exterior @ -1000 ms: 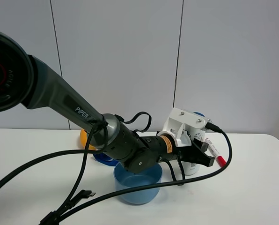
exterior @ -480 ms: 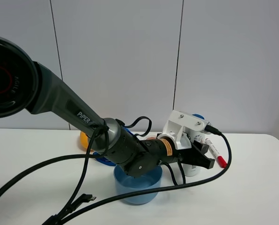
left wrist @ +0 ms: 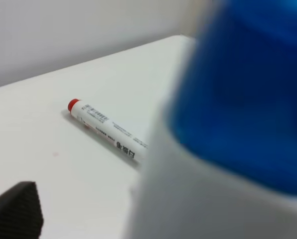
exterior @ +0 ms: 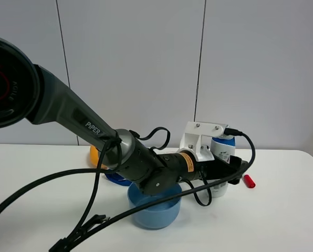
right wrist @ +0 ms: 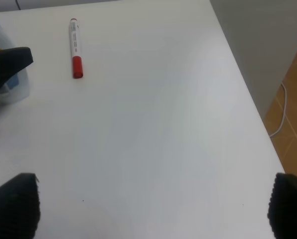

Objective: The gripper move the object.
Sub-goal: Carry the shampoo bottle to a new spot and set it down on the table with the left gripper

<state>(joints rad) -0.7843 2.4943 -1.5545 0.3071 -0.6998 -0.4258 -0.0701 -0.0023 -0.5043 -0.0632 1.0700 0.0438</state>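
By the far edge of the table (exterior: pixel 288 210), the bottle (exterior: pixel 221 152) is now straddled by the left gripper (exterior: pixel 235 174), squeeze unconfirmed, so moving seems imminent

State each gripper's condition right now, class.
Left gripper: open, straddling the shampoo bottle, not clamped.
Right gripper: open, empty.

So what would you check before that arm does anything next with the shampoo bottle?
1. Upright shampoo bottle on the table: ok.
2. That bottle between the fingers of the left gripper: looks ok.
3. Grip closed: not ok, the visible finger stands apart from the bottle.
4. Red-capped marker clear of the bottle: ok.
5. Clearance between blue bowl and the arm above it: cannot tell.
6. Idle right gripper open, away: ok.
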